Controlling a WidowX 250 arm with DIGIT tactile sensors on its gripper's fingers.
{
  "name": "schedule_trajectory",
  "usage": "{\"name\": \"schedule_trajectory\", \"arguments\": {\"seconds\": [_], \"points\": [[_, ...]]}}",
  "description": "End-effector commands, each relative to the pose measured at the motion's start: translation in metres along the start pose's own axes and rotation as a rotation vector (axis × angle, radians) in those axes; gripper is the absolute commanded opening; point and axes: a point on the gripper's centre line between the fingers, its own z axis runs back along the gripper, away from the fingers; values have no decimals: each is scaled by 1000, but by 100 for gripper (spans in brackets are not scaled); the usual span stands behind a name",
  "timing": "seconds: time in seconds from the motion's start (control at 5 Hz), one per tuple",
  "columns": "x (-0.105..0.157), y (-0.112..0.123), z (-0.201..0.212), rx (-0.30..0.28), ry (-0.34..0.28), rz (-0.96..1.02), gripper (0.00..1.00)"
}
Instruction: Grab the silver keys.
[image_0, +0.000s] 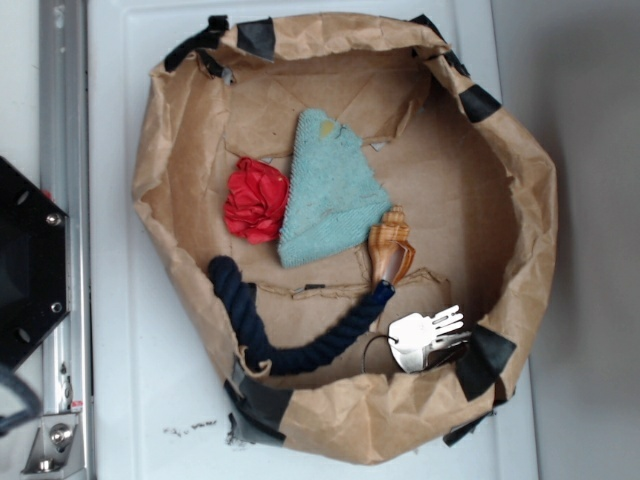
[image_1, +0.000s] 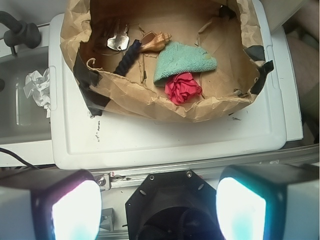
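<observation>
Only the gripper (image_1: 159, 200) pads show, blurred at the wrist view's bottom edge, spread wide apart with nothing between them. Inside the paper bag (image_0: 170, 260) lie the silver keys (image_0: 425, 338) near one taped corner, just beside a seashell (image_0: 391, 247), a navy rope (image_0: 300, 345), a teal cloth (image_0: 325, 195) and a crumpled red paper ball
</observation>
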Motion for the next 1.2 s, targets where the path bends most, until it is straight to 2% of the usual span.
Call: {"name": "schedule_trajectory", "arguments": {"seconds": [0.0,0.2,0.4,0.6,0.8,1.0], "points": [[0,0,0,0,0,0,100],[49,-15,-6,22,-44,77,100],[98,-27,-14,60,-94,68,100],[142,-33,-34,29,-130,-113,100],[146,-20,-69,-61,-169,-354,100],[144,-6,-78,-119,-217,-448,100]]}}
